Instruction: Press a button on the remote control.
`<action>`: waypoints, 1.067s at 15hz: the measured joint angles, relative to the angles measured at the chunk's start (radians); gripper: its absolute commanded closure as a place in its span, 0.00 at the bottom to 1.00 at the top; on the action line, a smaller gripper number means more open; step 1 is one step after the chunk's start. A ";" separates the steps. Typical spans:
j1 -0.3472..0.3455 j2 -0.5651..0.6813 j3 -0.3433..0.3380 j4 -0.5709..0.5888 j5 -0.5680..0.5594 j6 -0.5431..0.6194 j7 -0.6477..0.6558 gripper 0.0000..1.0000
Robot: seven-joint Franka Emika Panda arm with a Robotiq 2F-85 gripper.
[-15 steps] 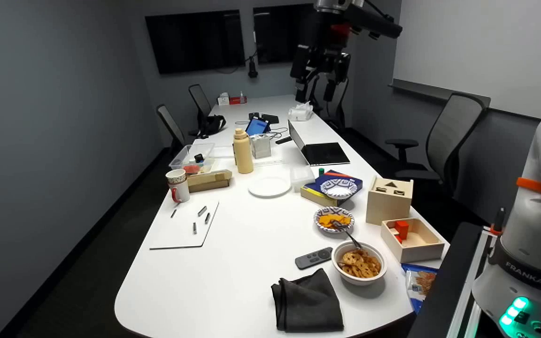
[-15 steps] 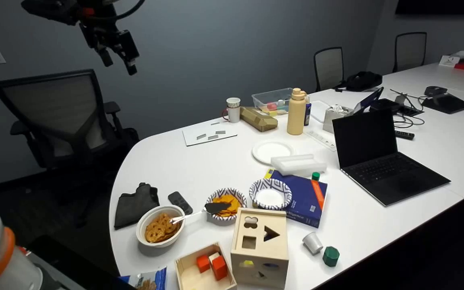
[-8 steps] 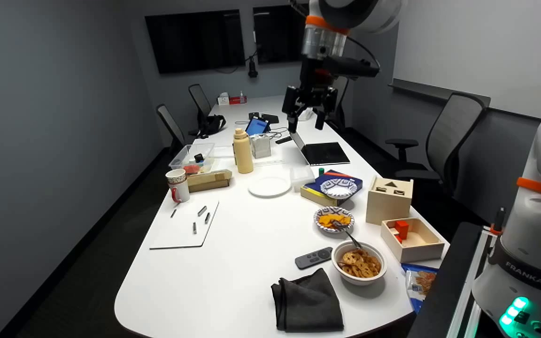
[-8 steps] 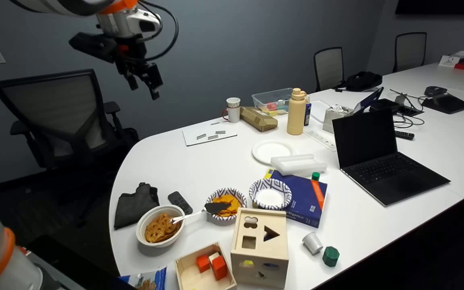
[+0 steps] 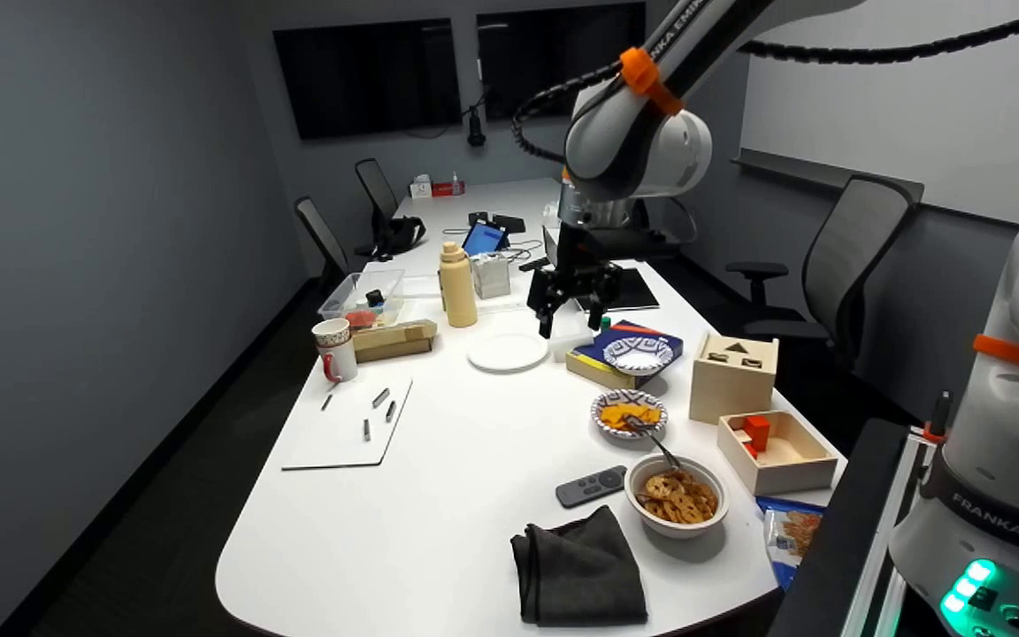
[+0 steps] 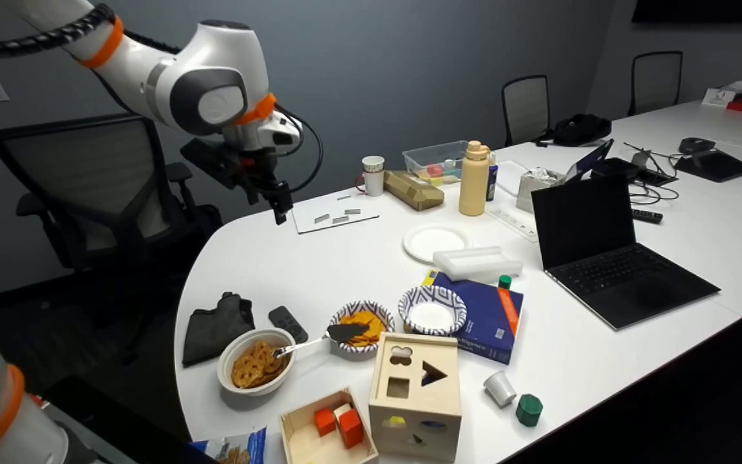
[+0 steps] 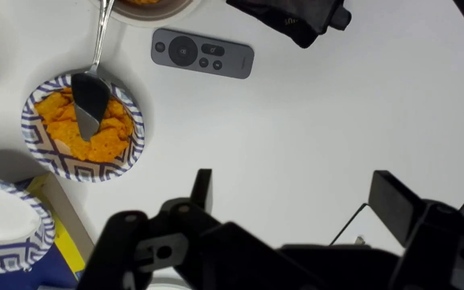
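The remote control (image 5: 591, 486) is a slim dark grey bar lying flat on the white table, between the bowl of pretzels (image 5: 670, 529) and the black folded cloth (image 5: 578, 571). It also shows in an exterior view (image 6: 288, 323). In the wrist view the remote (image 7: 232, 68) lies above the jaws, its round pad and several buttons facing up. My gripper (image 5: 571, 324), also in an exterior view (image 6: 266, 207), hangs in the air above the table, away from the remote. In the wrist view the gripper (image 7: 292, 181) is open, with nothing between its fingers.
A patterned bowl of orange chips (image 7: 111, 147) stands close to the remote. A serving utensil (image 7: 91, 96) rests across it and reaches the pretzel bowl. A blue book (image 6: 484, 322) with a patterned bowl, a wooden shape box (image 6: 416, 399) and a whiteboard panel (image 5: 346, 442) are also on the table.
My gripper has come down from high up toward the table over the last second, and more of the arm now shows. The remote, bowls and cloth have not moved.
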 measured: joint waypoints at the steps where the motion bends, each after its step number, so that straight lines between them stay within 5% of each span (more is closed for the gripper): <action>1: 0.003 0.037 -0.001 -0.008 0.041 0.035 -0.017 0.00; 5: 0.018 0.173 0.008 -0.031 0.249 0.154 -0.110 0.00; 6: 0.017 0.203 0.015 -0.032 0.306 0.177 -0.141 0.25; 7: 0.016 0.229 0.024 -0.032 0.360 0.194 -0.168 0.26; 11: 0.013 0.315 0.047 -0.018 0.523 0.224 -0.251 0.58; 16: 0.014 0.393 0.044 0.018 0.556 0.224 -0.249 0.96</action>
